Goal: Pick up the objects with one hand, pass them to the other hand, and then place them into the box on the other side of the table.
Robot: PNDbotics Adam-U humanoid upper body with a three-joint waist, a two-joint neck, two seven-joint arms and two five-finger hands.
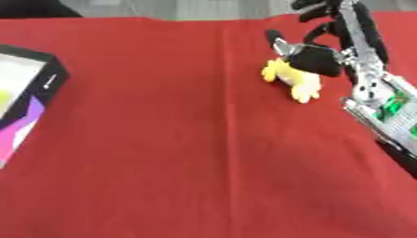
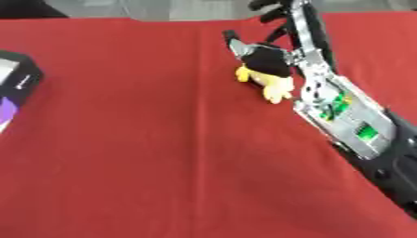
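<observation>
Right arm reaching in from the right edge toward the far side, silver forearm with exposed green boards, black right hand held about level, fingers curled, left arm unseen

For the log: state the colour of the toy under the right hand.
Yellow toy, partly covered by the black right hand; clearest in the left eye view.

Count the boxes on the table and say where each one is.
1. The box sits at the left edge of the red table, partly cut off by the picture. More could lie beyond the edges, out of view.
</observation>
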